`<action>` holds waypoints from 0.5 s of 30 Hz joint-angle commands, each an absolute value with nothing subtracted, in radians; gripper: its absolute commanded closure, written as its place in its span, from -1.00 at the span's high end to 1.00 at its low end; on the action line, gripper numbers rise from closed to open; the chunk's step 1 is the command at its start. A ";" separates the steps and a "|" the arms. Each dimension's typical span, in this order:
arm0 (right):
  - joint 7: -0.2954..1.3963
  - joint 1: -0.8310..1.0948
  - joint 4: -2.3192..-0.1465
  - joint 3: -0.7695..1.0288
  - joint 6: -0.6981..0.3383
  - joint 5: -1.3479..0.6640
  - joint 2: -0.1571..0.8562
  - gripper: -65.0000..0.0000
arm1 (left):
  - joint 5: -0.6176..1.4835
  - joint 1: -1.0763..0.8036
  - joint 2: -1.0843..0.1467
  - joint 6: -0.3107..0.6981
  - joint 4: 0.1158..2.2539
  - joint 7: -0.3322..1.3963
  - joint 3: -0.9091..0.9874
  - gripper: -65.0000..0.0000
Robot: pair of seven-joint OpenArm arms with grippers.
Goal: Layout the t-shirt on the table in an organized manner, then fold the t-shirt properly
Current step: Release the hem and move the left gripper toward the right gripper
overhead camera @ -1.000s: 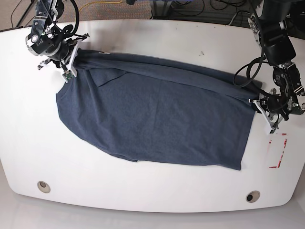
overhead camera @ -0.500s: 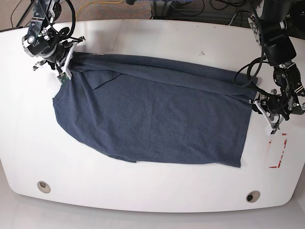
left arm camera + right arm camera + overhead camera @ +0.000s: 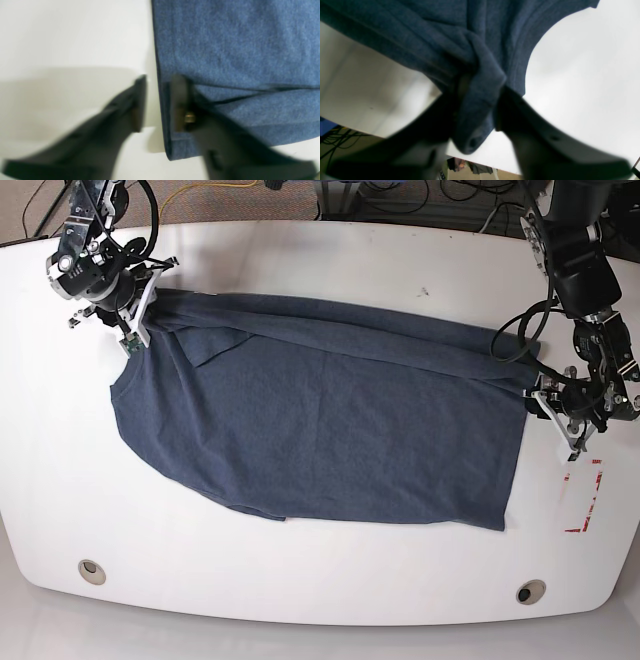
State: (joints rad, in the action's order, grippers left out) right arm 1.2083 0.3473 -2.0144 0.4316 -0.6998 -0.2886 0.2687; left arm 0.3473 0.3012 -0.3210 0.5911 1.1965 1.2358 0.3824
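Observation:
A dark blue t-shirt (image 3: 320, 420) lies spread across the white table (image 3: 300, 260), with a fold along its far edge. My right gripper (image 3: 140, 315) is at the shirt's far left corner. In the right wrist view its jaws stand apart, with a loose roll of t-shirt (image 3: 420, 32) still between the fingers (image 3: 510, 107). My left gripper (image 3: 540, 395) is at the shirt's right edge. In the left wrist view the left gripper (image 3: 157, 100) is open and straddles the hem of the t-shirt (image 3: 237, 45): one finger (image 3: 138, 100) over bare table, the other over cloth.
A red-outlined rectangle mark (image 3: 583, 495) lies just right of the shirt, near my left arm. Two round grommet holes (image 3: 91, 571) (image 3: 530, 591) sit near the front edge. Cables run behind the table's far edge.
The arm on the base view's left drew the shirt's corner a little farther left, then stayed almost still. The other arm has hardly moved.

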 commanded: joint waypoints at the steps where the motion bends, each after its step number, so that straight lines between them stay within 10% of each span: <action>1: 1.201 0.343 -2.028 0.441 -0.698 -0.288 0.286 -0.08 | 0.358 0.329 -0.337 0.591 1.218 1.221 0.383 0.01; 5: 1.201 0.343 -2.032 0.443 -0.698 -0.292 0.288 0.26 | 0.364 0.331 -0.337 0.596 1.221 1.225 0.383 0.25; 15: 1.201 0.325 -2.032 0.535 -0.698 -0.294 0.278 0.28 | 0.366 0.259 -0.331 0.677 1.461 1.273 0.384 0.24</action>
State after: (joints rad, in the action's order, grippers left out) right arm 1.2121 0.3447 -2.0148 0.5224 -0.6998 -0.2905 0.2661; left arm 0.3508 0.2691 -0.3199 0.6525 1.3849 1.2709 0.3832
